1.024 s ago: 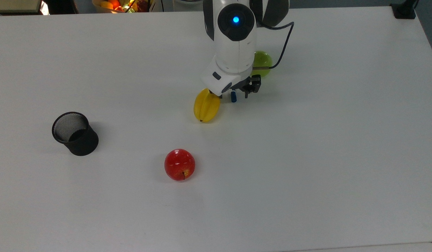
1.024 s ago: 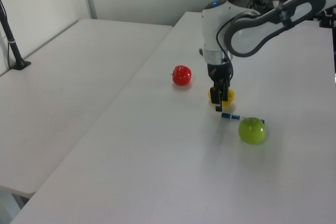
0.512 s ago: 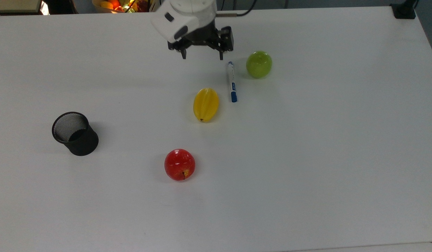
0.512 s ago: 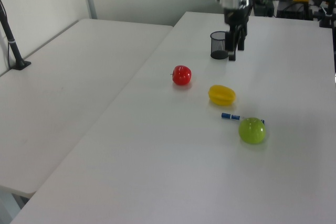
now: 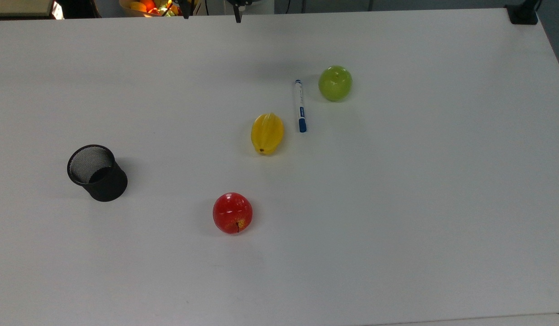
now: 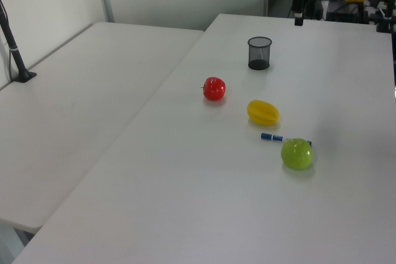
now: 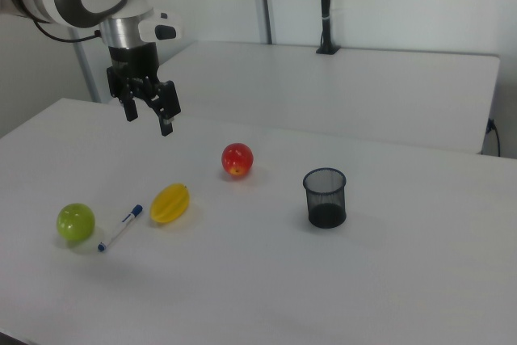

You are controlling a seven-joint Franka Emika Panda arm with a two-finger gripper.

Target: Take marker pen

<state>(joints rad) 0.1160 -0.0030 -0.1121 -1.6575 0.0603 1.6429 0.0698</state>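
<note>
Gripper [image 7: 147,112] hangs high above table [image 5: 397,203], fingers spread wide, holding nothing, touching nothing. Marker pen [image 5: 299,106] lies flat on table between yellow star fruit [image 5: 267,133] and green apple [image 5: 335,83], touching neither; blue cap end points toward top view's bottom. Red apple [image 5: 232,213] and black mesh cup [image 5: 96,172] sit well apart from pen.

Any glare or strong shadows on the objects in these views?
Top view: small white highlights on the red apple; soft faint shadows beside the mesh cup and marker pen. Right view: diffuse shadows under the green apple and yellow fruit; table evenly lit.
</note>
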